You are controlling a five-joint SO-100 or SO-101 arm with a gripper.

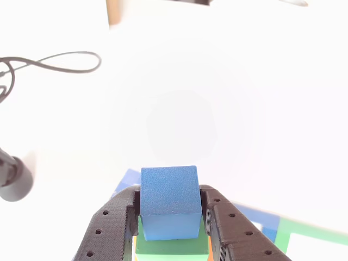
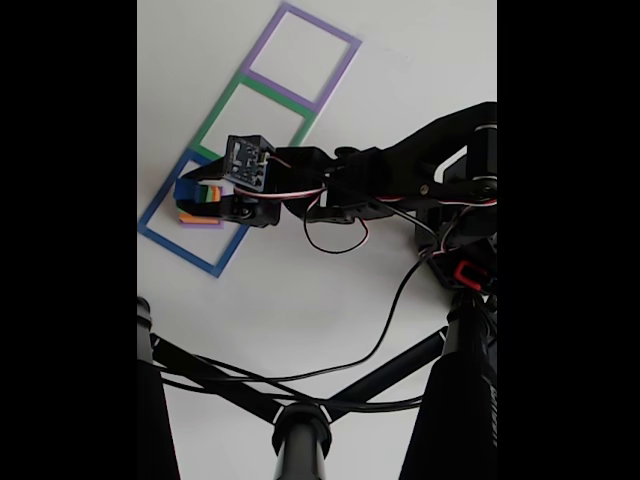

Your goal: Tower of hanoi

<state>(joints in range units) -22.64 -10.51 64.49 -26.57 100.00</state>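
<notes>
Hand [image 1: 169,217] clamped on blue cube [image 1: 169,201] atop green block [image 1: 171,246]; fixed view adds three tape squares [image 2: 250,135].

We are seeing a matt, finely grained blue cube [image 1: 169,201] sitting between the rough, layered black plastic fingers [image 1: 109,228] of the gripper [image 1: 169,228], over a smooth white tabletop [image 1: 217,109].

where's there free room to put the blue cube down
Both the green-taped square and purple-taped square are bare. The blue-taped square is crowded: the block stack sits there, with the gripper around the blue cube.
</notes>
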